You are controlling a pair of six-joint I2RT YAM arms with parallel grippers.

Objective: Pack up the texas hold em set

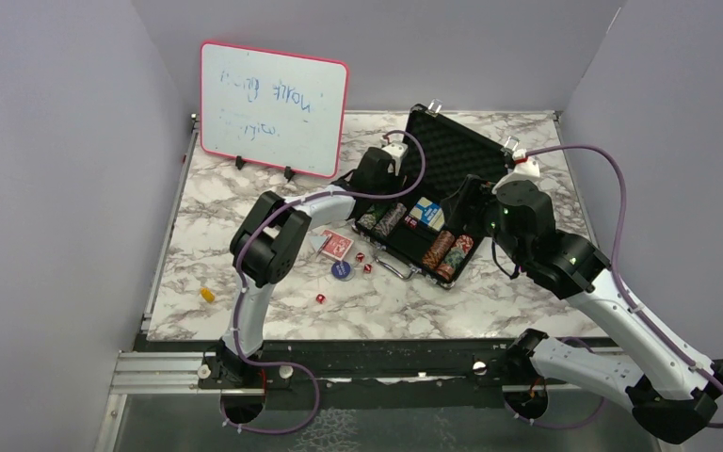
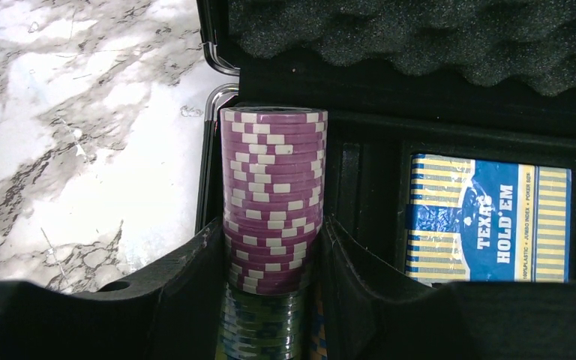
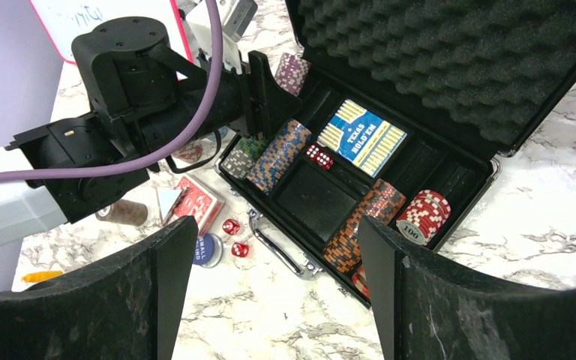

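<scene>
While left fingers point(image 2: 176, 289) pinch purple chip stack point(image 2: 274, 202), right fingers point(image 3: 139, 300) spread; marble tabletop point(image 1: 205, 218), grey walls point(image 1: 56, 141).

Marble table point(image 1: 245, 207) with case point(image 1: 457, 155), cards point(image 1: 337, 245), dice point(image 1: 320, 298), whiteboard point(image 1: 273, 108)

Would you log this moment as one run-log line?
left gripper: shut on purple chip stack at case | right gripper: open | on table: red-backed cards, dice, blue button
</scene>
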